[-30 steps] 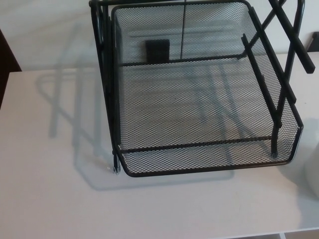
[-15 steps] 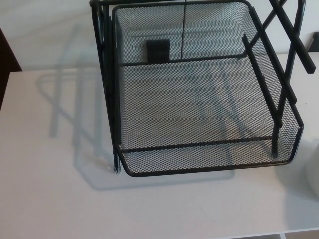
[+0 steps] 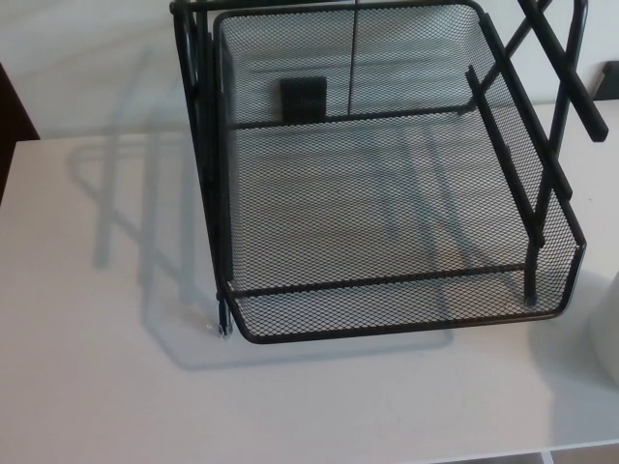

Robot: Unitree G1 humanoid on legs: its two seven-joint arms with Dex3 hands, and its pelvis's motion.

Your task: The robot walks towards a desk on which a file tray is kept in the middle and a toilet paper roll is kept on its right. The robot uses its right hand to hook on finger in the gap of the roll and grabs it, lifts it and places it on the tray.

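Where desk (image 3: 97,387) runs off rt, roll (image 3: 609,338) cropped, beside tray (image 3: 387,307)

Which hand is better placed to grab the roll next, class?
The right: the white roll, cut off at the picture's right edge, sits beyond the mesh tray on the robot's right side. Neither hand shows yet.

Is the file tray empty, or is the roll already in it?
Empty: the file tray shows bare mesh, the desk visible through it. A white shape at the right edge, probably the roll, sits outside it.
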